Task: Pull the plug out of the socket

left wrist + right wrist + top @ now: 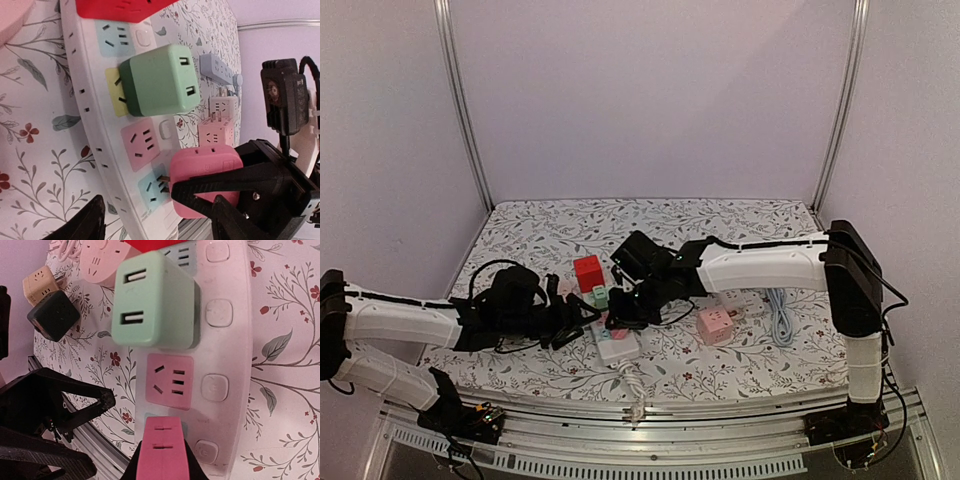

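A white power strip [617, 345] [80, 75] [235, 340] lies near the table's front edge. A pink plug [205, 175] [162, 450] stands at its pale blue end socket [152, 187], its metal prongs partly showing between plug and socket. My right gripper [620, 312] [162, 462] is shut on the pink plug, a black finger on each side. My left gripper [582, 318] [157, 222] is open and hovers just left of that end of the strip, both fingers short of the plug.
A green cube adapter [601, 296] [160, 80] [152, 300] sits plugged into the strip, and a red cube [588, 272] [120, 9] stands at its far end. A pink cube adapter [716, 325] and a pale blue strip [217, 70] lie to the right. Black [54, 315] and beige [39, 285] cubes lie beside the strip.
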`<state>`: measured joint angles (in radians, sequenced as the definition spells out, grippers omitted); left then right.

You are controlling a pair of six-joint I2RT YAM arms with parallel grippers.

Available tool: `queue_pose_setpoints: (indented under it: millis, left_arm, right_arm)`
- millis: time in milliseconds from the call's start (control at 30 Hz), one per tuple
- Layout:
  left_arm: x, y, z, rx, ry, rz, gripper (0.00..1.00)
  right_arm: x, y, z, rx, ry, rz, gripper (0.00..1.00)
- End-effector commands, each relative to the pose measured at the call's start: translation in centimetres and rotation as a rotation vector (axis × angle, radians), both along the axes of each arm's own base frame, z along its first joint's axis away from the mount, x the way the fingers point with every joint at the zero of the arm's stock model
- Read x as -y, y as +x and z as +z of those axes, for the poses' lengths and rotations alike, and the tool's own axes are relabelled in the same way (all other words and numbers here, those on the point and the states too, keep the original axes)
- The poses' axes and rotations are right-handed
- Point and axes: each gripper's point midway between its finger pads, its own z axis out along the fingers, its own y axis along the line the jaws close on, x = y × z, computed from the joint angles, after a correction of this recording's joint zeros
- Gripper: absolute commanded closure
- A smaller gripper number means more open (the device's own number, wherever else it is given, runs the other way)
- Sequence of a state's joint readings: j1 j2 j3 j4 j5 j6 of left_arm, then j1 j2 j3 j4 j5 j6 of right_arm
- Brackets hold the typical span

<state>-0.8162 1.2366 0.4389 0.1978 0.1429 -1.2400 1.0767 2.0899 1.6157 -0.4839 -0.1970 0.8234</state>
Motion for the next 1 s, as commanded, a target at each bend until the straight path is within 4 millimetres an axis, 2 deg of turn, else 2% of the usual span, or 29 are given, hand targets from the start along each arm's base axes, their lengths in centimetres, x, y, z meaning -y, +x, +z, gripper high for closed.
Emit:
queue_pose_setpoints:
  millis: [0, 200, 300, 400, 667, 833, 967]
  left_arm:
    - [0.2, -0.3, -0.4, -0.013, -0.035, 0.022, 0.3]
    - [-0.4, -0.6, -1.2, -0.032, -0.044, 0.049, 0.34]
    - [-0.5, -0.7, -1.5, -0.041, -0.044, 0.052, 0.35]
    - [-0.7, -0.7, -1.2, -0.026, -0.048, 0.057, 0.35]
    - [-1.9, 0.1, 0.3, 0.022, -0.004, 0.024, 0.35]
    - [-4.8, 1.1, 2.3, 0.072, 0.074, 0.049, 0.35]
    - [-7.4, 1.4, 4.0, 0.104, 0.11, 0.069, 0.3]
  right_arm:
    - [-1.7, 0.8, 5.9, 0.059, 0.169, -0.014, 1.0]
    - [-1.8, 0.9, 6.4, 0.056, 0.184, -0.028, 1.0]
    - [-1.7, 0.9, 5.8, 0.05, 0.172, -0.03, 1.0]
    - [-0.7, 0.8, 5.1, 0.062, 0.139, -0.043, 1.0]
    - [4.7, 2.1, 5.8, 0.211, -0.03, -0.082, 1.0]
    - [9.1, 3.9, 5.5, 0.254, -0.122, -0.134, 1.0]
    - [12.2, 5.7, 4.6, 0.242, -0.172, -0.169, 1.0]
